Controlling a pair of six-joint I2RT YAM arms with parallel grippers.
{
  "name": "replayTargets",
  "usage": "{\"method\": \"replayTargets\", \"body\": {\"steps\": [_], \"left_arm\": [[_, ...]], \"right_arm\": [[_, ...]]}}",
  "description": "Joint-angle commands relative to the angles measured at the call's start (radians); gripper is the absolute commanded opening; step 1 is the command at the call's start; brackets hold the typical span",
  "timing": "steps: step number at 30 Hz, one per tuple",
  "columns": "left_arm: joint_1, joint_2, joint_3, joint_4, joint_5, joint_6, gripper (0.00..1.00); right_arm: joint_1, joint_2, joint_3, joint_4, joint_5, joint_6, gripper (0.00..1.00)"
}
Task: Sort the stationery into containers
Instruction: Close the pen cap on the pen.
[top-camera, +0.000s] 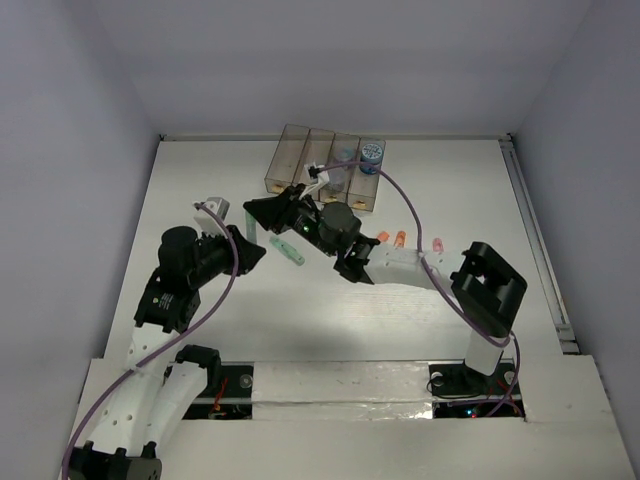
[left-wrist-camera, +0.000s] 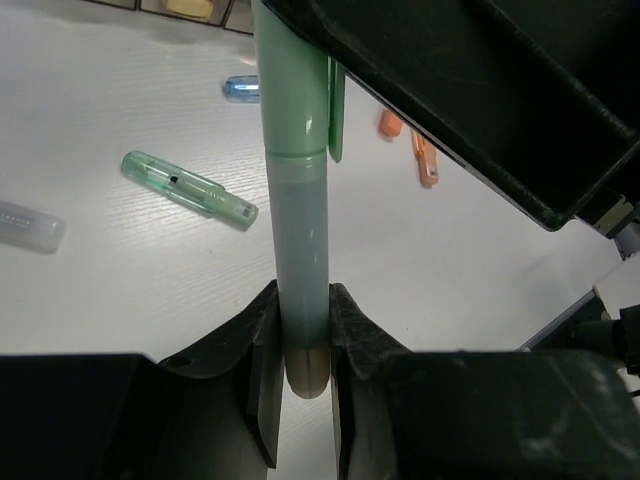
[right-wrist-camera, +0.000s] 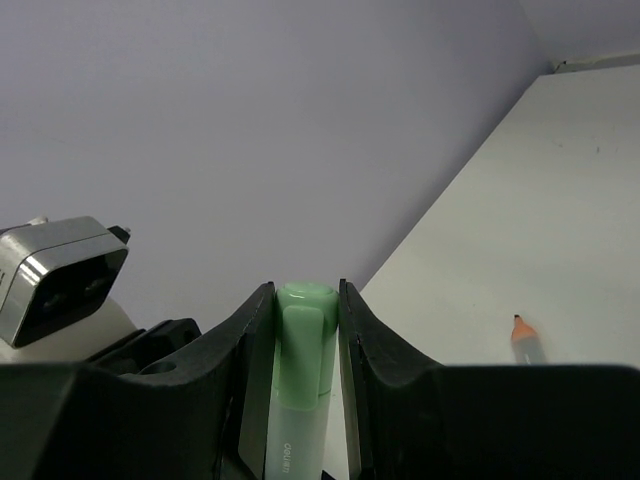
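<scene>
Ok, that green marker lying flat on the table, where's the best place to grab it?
Take the loose green marker around mid-barrel, coming straight down from above, jaws set across its long axis. It lies flat on the table with bare surface along both long sides, so probably nothing blocks them.

Lab cell: walled white table (top-camera: 450, 190)

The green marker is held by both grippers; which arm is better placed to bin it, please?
Probably right: the right gripper clamps the marker at its cap and sits closer to the bins than the left gripper.
</scene>
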Motion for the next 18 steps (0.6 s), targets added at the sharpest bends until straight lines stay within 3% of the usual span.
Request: {"method": "replayTargets", "body": {"steps": [1, 12, 18], "left_arm": [[0.028, -0.012, 0.038, 0.319, -0.07, -0.01, 0.0], [0.038, -0.015, 0.044, 0.314, -0.09, -0.002, 0.0], [0.038, -0.011, 0.047, 0.316, -0.096, -0.001, 0.0]], "right_arm": [[0.116, 0.001, -0.09, -0.186, -0.187, -0.038, 0.0], [0.159, -0.031, -0.262, -0.156, -0.204, 0.06, 0.0], [0.17, 0.001, -0.237, -0.18, -0.276, 0.098, 0.0]]}}
